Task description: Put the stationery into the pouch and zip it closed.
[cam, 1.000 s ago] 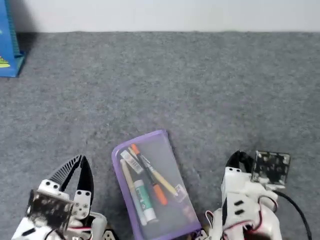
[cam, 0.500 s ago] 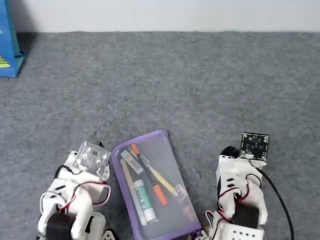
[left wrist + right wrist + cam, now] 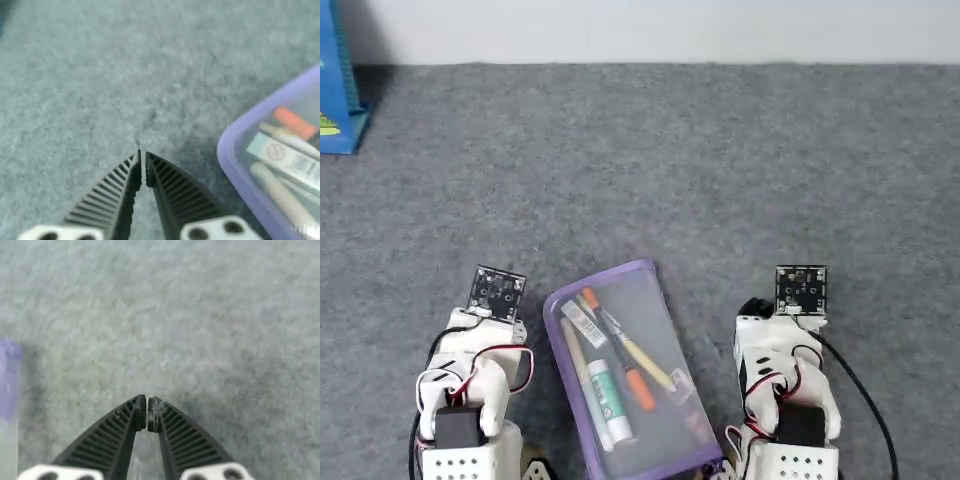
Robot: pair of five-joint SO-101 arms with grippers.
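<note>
A clear pouch with a purple border (image 3: 625,370) lies on the grey carpet between the two arms, with pens, a glue stick and other stationery (image 3: 615,365) inside it. The left wrist view catches its corner (image 3: 280,160) beside my left gripper (image 3: 142,156), which is shut with nothing in it, over bare carpet. My right gripper (image 3: 147,405) is shut and empty too, above carpet on the pouch's other side; a purple edge of the pouch (image 3: 9,380) shows there. In the high view both arms (image 3: 470,390) (image 3: 782,370) are folded back at the near edge.
A blue box (image 3: 338,85) stands at the far left edge by the white wall. Grey carpet (image 3: 670,170) stretches open beyond the pouch.
Both arms have drawn back and folded toward the near edge. The left gripper, shut a second ago, is still shut. The pouch has not moved.
</note>
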